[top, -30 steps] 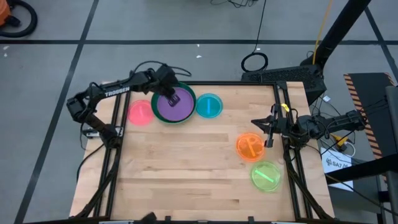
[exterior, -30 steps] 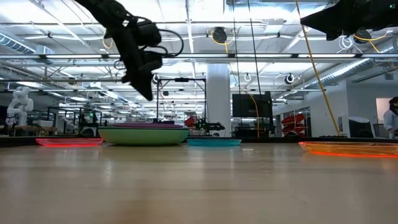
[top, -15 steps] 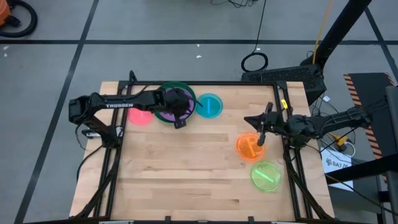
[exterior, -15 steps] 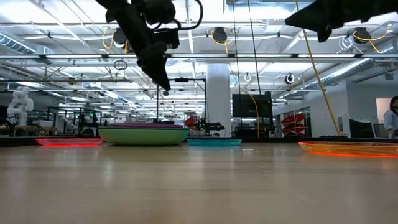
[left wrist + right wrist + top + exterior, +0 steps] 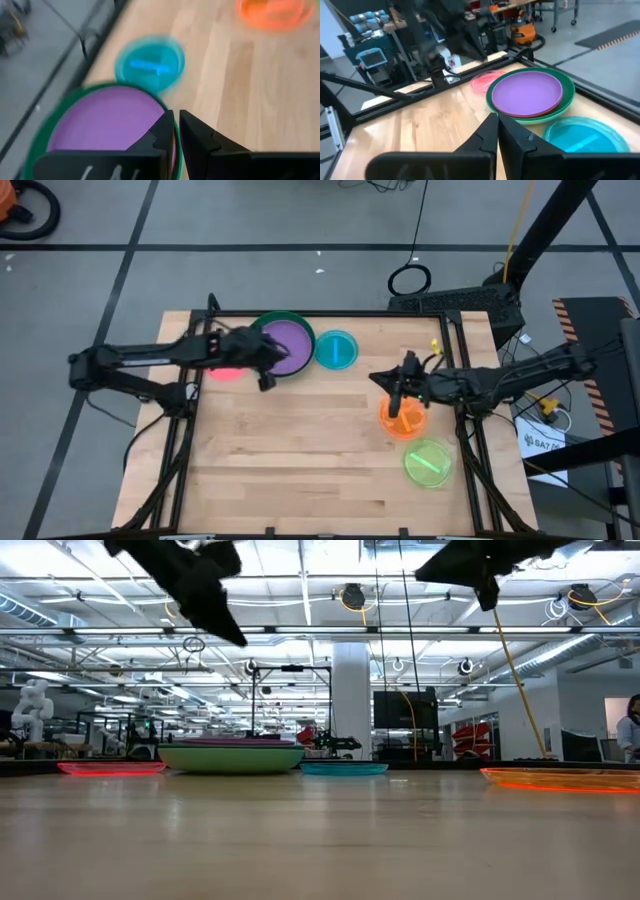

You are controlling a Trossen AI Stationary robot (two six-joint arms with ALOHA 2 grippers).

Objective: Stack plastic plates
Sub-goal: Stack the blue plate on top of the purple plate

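**Big plates stacked, four small ones still loose**

While both arms hang clear of the worktop (image 5: 300,460), I take stock. My landmark is the stack (image 5: 283,345) at the far edge: purple plate (image 5: 285,343) uppermost, a green rim (image 5: 298,322) showing round it. Pink plate (image 5: 226,370) lies just beside the stack towards the left arm's side, part hidden under that arm. Blue plate (image 5: 336,350) lies just beside the stack on the other side. Orange plate (image 5: 402,418) and lime plate (image 5: 428,462) lie well apart from the stack, towards the right arm's side.

Left end effector (image 5: 266,368) hovers over the stack's near edge, fingers (image 5: 197,145) almost together, holding nothing. Right end effector (image 5: 403,385) hangs over the orange plate, fingers together, empty.

My judgement: these plates are thin, light, fairly stiff, and slick. Flat on wood, there is little to pinch. I would take the raised rim, one finger inside and one outside, and lift gently so it does not skate.
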